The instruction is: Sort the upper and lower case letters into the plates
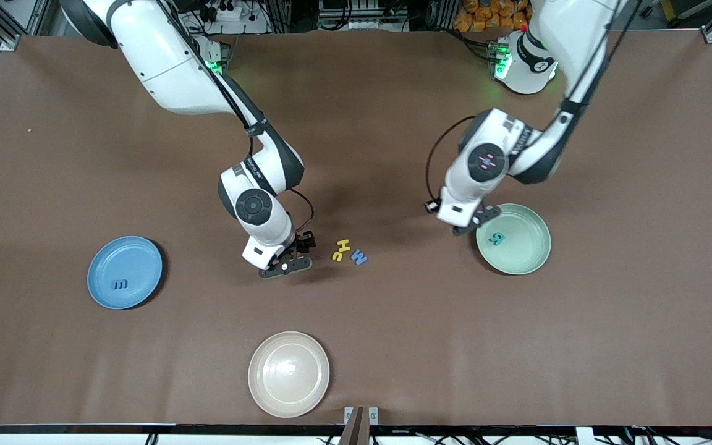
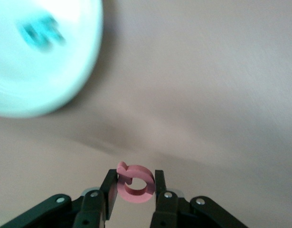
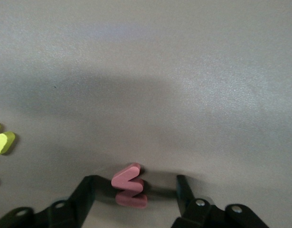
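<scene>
My left gripper (image 1: pixel 470 225) is over the table just beside the rim of the mint green plate (image 1: pixel 532 250). It is shut on a round red letter (image 2: pixel 136 190) held between its fingertips (image 2: pixel 135 175). A teal letter (image 1: pixel 497 238) lies in that plate, which also shows in the left wrist view (image 2: pixel 46 85). My right gripper (image 1: pixel 285 258) is low at the table and open (image 3: pixel 136 180). A red zigzag letter (image 3: pixel 129 191) lies on the table between its spread fingers, touching neither. The light blue plate (image 1: pixel 139 259) holds a blue letter (image 1: pixel 120 285).
Two yellow letters (image 1: pixel 340 249) and a blue letter (image 1: pixel 359 257) lie on the brown table beside my right gripper, toward the left arm's end. Parts of both yellow letters show in the right wrist view (image 3: pixel 2 142). A cream-beige plate (image 1: pixel 288 373) sits near the front edge.
</scene>
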Robot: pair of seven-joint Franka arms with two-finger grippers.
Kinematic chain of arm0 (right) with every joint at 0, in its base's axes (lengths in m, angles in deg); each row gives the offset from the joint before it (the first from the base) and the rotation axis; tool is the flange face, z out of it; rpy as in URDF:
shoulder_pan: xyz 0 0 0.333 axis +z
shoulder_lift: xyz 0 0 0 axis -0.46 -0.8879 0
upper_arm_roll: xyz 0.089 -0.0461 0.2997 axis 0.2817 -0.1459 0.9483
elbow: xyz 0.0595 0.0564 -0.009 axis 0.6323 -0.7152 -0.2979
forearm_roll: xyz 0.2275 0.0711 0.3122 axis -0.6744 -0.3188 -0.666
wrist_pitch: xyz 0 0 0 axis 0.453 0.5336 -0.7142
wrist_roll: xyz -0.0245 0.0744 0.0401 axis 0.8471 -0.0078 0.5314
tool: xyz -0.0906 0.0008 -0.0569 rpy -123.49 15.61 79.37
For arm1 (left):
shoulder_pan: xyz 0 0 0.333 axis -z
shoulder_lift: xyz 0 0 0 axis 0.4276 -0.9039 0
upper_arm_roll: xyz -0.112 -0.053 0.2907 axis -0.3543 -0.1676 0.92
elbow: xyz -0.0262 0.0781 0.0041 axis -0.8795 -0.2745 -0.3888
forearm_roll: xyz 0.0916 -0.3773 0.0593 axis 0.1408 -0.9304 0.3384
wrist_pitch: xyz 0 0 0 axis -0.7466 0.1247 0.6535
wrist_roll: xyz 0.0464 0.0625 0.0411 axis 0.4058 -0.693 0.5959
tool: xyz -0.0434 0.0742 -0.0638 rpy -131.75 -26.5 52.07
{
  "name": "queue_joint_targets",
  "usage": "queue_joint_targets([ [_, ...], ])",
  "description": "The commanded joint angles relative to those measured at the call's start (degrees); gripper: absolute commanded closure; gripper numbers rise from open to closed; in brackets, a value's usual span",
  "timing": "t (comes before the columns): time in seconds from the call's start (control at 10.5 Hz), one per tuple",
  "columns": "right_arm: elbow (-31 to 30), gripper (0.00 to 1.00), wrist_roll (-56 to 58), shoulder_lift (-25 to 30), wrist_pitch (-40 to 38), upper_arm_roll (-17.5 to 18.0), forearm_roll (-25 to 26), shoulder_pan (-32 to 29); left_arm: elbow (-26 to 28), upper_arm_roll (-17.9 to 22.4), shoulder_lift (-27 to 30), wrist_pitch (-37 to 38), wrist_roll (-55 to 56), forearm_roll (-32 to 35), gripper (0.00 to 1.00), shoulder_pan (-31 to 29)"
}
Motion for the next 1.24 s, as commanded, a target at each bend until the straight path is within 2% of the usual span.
queue_joint_targets([
  [0.0,0.19,1.0,-1.07,-0.35,-0.39,-0.37,0.51,0.81,-1.43,-0.59,-0.84,2.98,-14.9,2.28,0.86,-8.82],
  [0.1,0.19,1.0,-1.07,-0.26,-0.39,-0.37,0.51,0.81,-1.34,-0.68,-1.54,2.8,-17.84,3.77,0.85,-11.21],
  [0.19,0.19,1.0,-1.16,-0.17,-0.39,-0.37,0.51,0.81,-0.73,-0.68,-1.89,2.54,-19.0,5.87,0.76,-11.84],
  [0.29,0.19,1.0,-1.07,0.35,-0.47,-0.37,0.51,0.46,-0.73,-0.68,-2.85,2.54,-19.01,6.41,0.61,-11.5],
  [0.38,0.19,1.0,-0.98,1.14,-0.82,-0.54,0.51,0.02,-0.64,-0.68,-3.3,2.36,-19.01,6.51,0.03,-11.75],
  [0.57,0.45,1.0,1.28,3.68,-3.89,-3.25,0.78,-2.25,-1.07,-0.77,-3.3,2.19,-18.84,6.42,0.0,-11.41],
  [0.67,0.54,1.0,6.7,5.0,-4.51,-4.92,0.78,-4.44,-1.6,-0.94,-3.22,2.19,-18.05,5.55,0.0,-10.88],
  [0.86,0.8,1.0,18.55,7.2,-8.01,-5.73,0.78,-11.37,-4.58,-3.56,-3.65,2.19,-13.85,1.44,0.0,-10.44],
  [1.14,0.19,1.0,33.6,9.4,-12.08,-6.17,1.04,-20.0,-16.32,-3.93,-11.62,2.19,1.93,1.23,0.0,-1.24],
])
